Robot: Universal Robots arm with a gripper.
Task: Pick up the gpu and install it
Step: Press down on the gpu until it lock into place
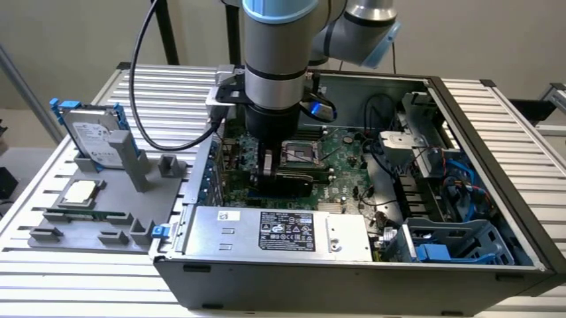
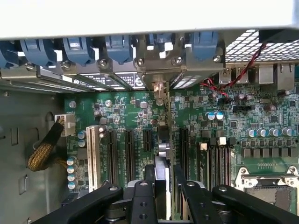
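Wrist view: black claw (image 2: 164, 186) clamped on thin flat gpu (image 2: 162, 140) — edge-on over green motherboard (image 2: 210, 135).

one gpu (image 2: 162, 140), one hard drive (image 1: 93, 138) — one gripper (image 2: 163, 186)

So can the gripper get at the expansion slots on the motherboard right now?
Probably yes: the case is open, the gripper, shut on the gpu, hangs over the slots, and nothing lies across them.

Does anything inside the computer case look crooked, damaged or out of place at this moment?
Nothing stands out. The gripper holds the gpu edge-on over the motherboard slots, its bracket at the rear slot openings, without visible tilt.
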